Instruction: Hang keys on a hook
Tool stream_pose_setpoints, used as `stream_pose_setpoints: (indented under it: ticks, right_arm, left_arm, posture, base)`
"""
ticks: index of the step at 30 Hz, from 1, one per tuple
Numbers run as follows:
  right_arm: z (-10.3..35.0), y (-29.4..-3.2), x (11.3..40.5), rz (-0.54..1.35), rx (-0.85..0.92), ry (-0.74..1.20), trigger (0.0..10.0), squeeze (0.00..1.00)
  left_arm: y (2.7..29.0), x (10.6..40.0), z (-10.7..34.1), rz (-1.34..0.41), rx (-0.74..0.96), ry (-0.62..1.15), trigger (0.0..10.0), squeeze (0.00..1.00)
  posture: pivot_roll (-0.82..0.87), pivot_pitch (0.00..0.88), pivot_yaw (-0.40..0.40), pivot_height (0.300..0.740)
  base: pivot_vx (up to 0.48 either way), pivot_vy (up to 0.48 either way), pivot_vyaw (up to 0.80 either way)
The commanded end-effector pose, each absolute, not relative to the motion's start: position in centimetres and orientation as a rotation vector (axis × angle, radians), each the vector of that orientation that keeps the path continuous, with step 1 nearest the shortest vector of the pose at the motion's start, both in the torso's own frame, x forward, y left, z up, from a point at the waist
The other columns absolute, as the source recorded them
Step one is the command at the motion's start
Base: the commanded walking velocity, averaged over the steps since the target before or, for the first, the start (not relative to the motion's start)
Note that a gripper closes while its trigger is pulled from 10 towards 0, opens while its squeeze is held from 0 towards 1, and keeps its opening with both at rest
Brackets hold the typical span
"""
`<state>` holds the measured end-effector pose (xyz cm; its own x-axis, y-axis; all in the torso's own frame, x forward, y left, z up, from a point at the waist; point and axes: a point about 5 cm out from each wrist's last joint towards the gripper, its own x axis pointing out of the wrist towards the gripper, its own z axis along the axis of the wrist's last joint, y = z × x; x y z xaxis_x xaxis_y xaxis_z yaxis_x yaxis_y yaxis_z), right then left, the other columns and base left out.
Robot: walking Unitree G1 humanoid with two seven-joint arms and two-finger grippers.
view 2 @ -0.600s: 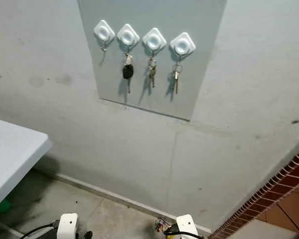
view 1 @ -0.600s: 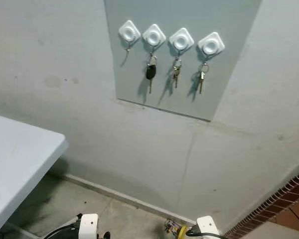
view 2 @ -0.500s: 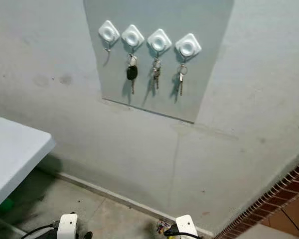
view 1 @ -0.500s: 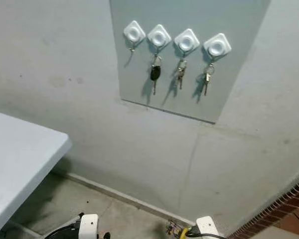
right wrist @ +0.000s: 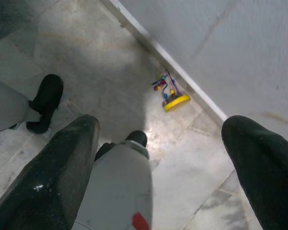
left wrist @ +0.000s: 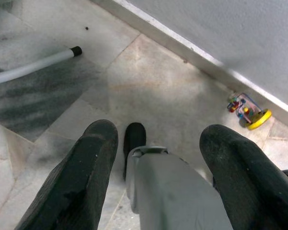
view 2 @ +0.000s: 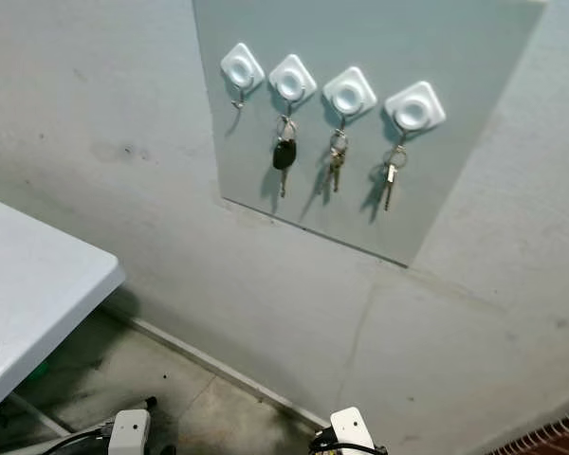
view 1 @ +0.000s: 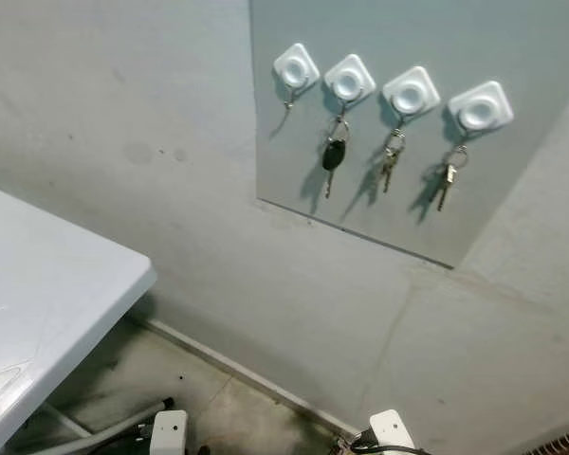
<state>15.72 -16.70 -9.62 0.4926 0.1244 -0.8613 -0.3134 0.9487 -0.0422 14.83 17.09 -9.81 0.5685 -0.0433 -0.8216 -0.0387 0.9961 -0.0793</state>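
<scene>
Four white diamond-shaped hooks sit in a row on a grey panel (view 1: 522,47) on the wall ahead. The leftmost hook (view 1: 296,68) is bare. A key with a black head (view 1: 333,155) hangs from the second hook, a small bunch of keys (view 1: 390,163) from the third, and a single key (view 1: 446,176) from the fourth. Both arms hang low by my legs. My left gripper (left wrist: 161,132) is open over the floor with nothing between its fingers. My right gripper (right wrist: 163,124) is open and holds nothing either.
A white table (view 1: 38,303) juts in from the left, and its leg (left wrist: 33,67) rests on the floor. A small toy with coloured beads (right wrist: 170,93) lies by the skirting. Brick edging (view 2: 550,438) shows at the lower right.
The whole picture has shifted, so the panel sits further right and looks nearer; the camera moved. The keys and both arms are as before.
</scene>
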Motion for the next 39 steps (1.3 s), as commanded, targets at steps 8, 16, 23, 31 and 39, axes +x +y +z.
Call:
stream_pose_setpoints:
  ticks: [8, 16, 23, 31, 39]
  right_arm:
    - [-9.59, -16.54, 15.85, 0.286, -0.219, 1.024, 10.0, 0.00]
    - [-9.53, -16.60, 15.99, 0.293, -0.229, 1.023, 10.0, 0.00]
    - [-9.47, -16.64, 16.15, 0.299, -0.237, 1.022, 10.0, 0.00]
    - [-9.44, -16.52, 16.23, 0.309, -0.240, 1.021, 10.0, 0.00]
    - [-9.44, -16.48, 16.25, 0.313, -0.239, 1.023, 10.0, 0.00]
  left_arm:
    - [17.12, 14.82, -9.82, -0.009, -0.080, 0.970, 10.0, 0.00]
    - [17.09, 14.93, -9.78, -0.013, -0.074, 0.969, 10.0, 0.00]
    - [16.93, 14.91, -9.80, -0.006, -0.085, 0.968, 10.0, 0.00]
    - [16.87, 14.80, -9.85, 0.003, -0.092, 0.971, 10.0, 0.00]
    - [17.12, 14.67, -9.88, 0.007, -0.088, 0.973, 10.0, 0.00]
  posture:
    - [-0.09, 0.000, -0.033, 0.740]
    - [-0.09, 0.000, -0.039, 0.740]
    - [-0.09, 0.000, -0.045, 0.740]
    - [-0.08, 0.000, -0.048, 0.740]
    - [-0.08, 0.000, -0.049, 0.740]
  base:
    - [0.000, 0.000, 0.80]
    - [0.000, 0.000, 0.80]
    - [0.000, 0.000, 0.80]
    - [0.000, 0.000, 0.80]
    - [0.000, 0.000, 0.80]
